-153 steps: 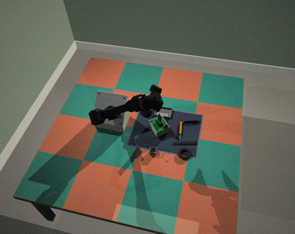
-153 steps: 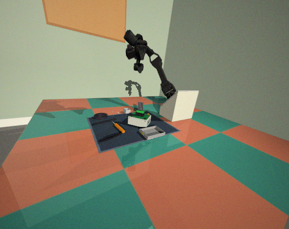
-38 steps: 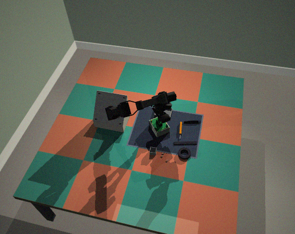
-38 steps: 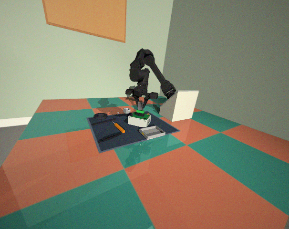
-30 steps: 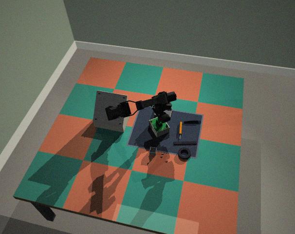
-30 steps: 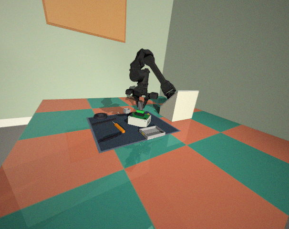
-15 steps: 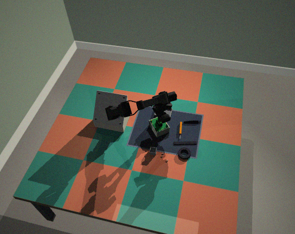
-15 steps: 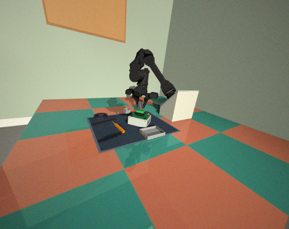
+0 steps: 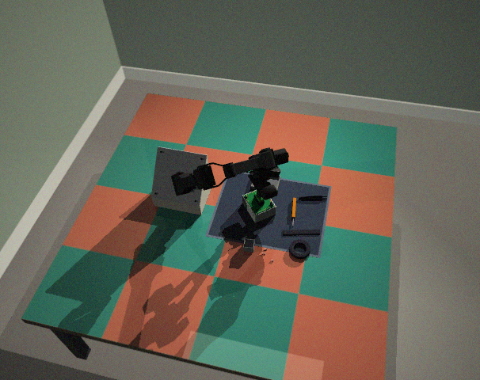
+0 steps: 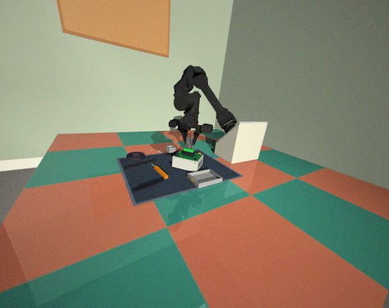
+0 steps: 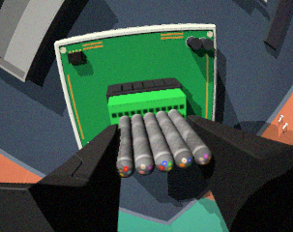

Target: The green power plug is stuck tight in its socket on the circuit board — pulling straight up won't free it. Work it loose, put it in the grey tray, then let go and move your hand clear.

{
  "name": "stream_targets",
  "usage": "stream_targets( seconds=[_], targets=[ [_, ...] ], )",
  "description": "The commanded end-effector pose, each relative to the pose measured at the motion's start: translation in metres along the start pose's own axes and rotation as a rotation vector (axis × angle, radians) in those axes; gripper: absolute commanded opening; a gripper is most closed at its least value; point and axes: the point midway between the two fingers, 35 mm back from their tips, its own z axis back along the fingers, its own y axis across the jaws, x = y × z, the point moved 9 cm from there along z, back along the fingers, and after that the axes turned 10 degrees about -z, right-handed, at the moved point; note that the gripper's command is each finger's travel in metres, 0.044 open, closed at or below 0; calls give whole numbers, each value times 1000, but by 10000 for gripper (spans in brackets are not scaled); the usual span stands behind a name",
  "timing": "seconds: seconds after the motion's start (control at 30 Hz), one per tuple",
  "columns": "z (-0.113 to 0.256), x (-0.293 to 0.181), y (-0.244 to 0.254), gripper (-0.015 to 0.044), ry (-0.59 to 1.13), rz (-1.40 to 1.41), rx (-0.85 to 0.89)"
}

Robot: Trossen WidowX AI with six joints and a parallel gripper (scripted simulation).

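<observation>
The green power plug (image 10: 189,150) (image 11: 147,102) sits at the black socket (image 11: 143,87) on the circuit board (image 11: 136,58) (image 9: 266,205). Several grey wires (image 11: 143,145) (image 10: 189,142) rise from it. A strip of the socket shows behind the plug in the wrist view; how deep the plug sits cannot be told. My gripper (image 11: 153,128) (image 10: 189,146) points down with its fingers shut on the plug's two ends. The arm hides the plug's grip in the top view. The grey tray (image 10: 210,184) (image 11: 36,26) lies beside the board's white box on the mat, with nothing seen in it.
On the dark mat (image 9: 306,216) (image 10: 144,192) lie an orange screwdriver (image 9: 294,207) (image 10: 160,172), a black bar (image 9: 302,233) and a black pen-like tool (image 9: 311,198). A black ring (image 9: 291,249) lies at the mat's edge. A small grey box (image 9: 249,245) (image 10: 170,149) and tiny screws are near.
</observation>
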Motion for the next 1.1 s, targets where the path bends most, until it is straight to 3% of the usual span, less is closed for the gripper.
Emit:
stream_targets(
  seconds=[0.0,0.5,0.87,1.07],
  targets=[
    [22,-4,3,0,-26,22,-1],
    [15,-7,19,0,-43,21,-90],
    [17,1,-20,0,-1,23,131],
    [18,-1,-9,0,-13,22,67]
  ],
)
